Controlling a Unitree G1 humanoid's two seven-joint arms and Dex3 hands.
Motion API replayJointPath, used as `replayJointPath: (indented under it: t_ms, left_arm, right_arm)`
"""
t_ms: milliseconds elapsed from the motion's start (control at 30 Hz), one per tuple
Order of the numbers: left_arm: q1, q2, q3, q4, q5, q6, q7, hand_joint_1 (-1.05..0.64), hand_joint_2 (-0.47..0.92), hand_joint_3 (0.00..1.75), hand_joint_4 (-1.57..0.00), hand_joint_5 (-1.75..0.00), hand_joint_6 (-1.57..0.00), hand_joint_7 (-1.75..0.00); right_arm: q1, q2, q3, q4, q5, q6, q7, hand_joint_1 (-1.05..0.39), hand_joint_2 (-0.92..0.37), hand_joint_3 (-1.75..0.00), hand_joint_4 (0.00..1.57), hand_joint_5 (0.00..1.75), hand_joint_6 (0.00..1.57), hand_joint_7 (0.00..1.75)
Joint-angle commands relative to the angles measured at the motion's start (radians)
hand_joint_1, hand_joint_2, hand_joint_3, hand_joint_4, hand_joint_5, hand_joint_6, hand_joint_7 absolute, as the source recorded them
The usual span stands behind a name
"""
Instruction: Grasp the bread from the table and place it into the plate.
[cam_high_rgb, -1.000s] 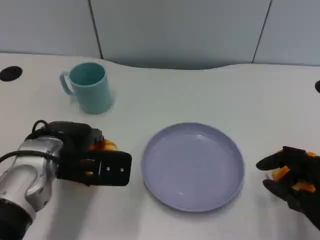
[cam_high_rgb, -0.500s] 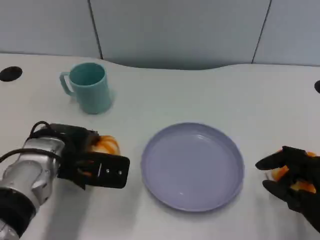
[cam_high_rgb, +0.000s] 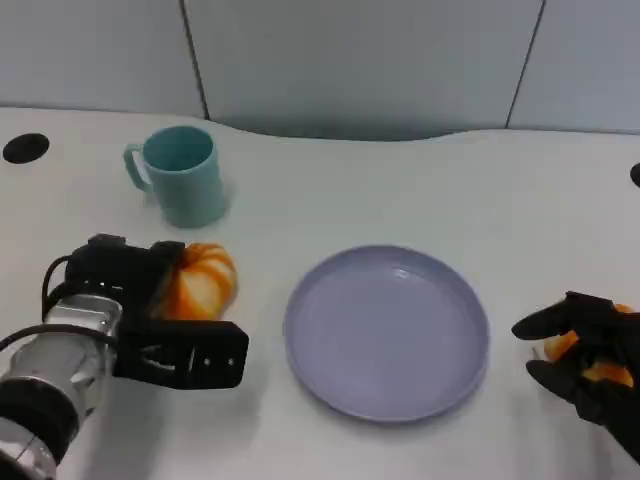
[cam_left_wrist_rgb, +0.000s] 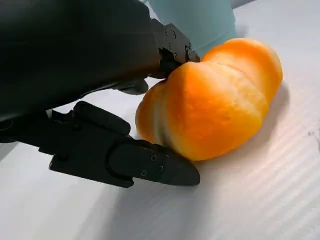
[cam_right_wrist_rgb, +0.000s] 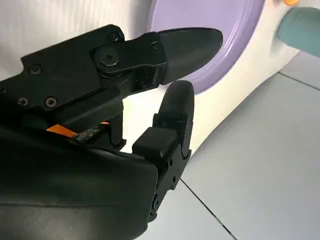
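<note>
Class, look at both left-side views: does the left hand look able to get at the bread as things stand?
Probably yes. The left hand lies right beside the bread, fingers on either side of it, and nothing stands between them. The cup is behind, apart.

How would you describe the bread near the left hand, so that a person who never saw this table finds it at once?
Start from the big lavender plate in the middle of the white table. Toward the robot's left from it, in front of the teal mug, lies the bread, against the fingers of the left hand. It is a rounded, glossy orange bun with pale ridges, unlike the plain-coloured dishes nearby.
</note>
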Motion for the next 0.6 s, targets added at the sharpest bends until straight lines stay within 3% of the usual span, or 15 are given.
replayJointPath:
  t_ms: [33,67,100,167,267,467,600]
  left_arm:
    - [0.017,-0.002,0.023,0.045,-0.046,-0.06,0.046,-0.35,0.9,0.01,-0.22,-1.05,-0.43,-0.4]
    - [0.021,0.0,0.041,0.047,-0.069,-0.09,0.072,-0.28,0.87,0.01,-0.26,-1.37,-0.41,-0.88]
    - [0.022,0.0,0.054,0.051,-0.086,-0.106,0.085,-0.23,0.85,0.01,-0.44,-1.59,-0.4,-1.39]
    - [0.016,0.0,0.058,0.061,-0.096,-0.12,0.1,-0.21,0.85,0.01,-0.57,-1.71,-0.4,-1.65]
    - [0.005,0.002,0.054,0.072,-0.096,-0.134,0.102,-0.26,0.89,0.03,-0.7,-1.74,-0.52,-1.74]
    - [0.011,0.018,0.089,0.057,-0.144,-0.196,0.077,-0.25,0.92,0.05,-0.73,-1.75,-0.55,-1.75]
    - [0.052,0.063,0.139,-0.046,-0.205,-0.253,0.036,-0.22,0.91,0.04,-0.75,-1.75,-0.58,-1.75]
  right_arm:
    - [0.005,-0.009,-0.018,-0.006,0.02,-0.004,0.002,-0.27,-0.92,-0.23,0.73,1.21,0.68,0.86]
    - [0.005,-0.01,-0.018,-0.007,0.02,-0.003,0.002,-0.26,-0.92,-0.23,0.73,1.21,0.68,0.86]
    - [0.005,-0.011,-0.017,-0.007,0.021,-0.003,0.002,-0.26,-0.92,-0.23,0.73,1.21,0.68,0.86]
    - [0.005,-0.012,-0.016,-0.01,0.019,0.001,0.001,-0.26,-0.92,-0.23,0.73,1.22,0.67,0.87]
    - [0.005,-0.012,-0.015,-0.009,0.015,0.001,-0.002,-0.27,-0.92,-0.23,0.72,1.21,0.68,0.87]
    - [-0.001,-0.013,-0.015,0.001,0.011,-0.006,-0.007,-0.29,-0.92,-0.23,0.72,1.2,0.68,0.87]
    - [-0.004,-0.01,-0.014,-0.004,0.014,0.004,-0.004,-0.28,-0.92,-0.23,0.73,1.21,0.68,0.87]
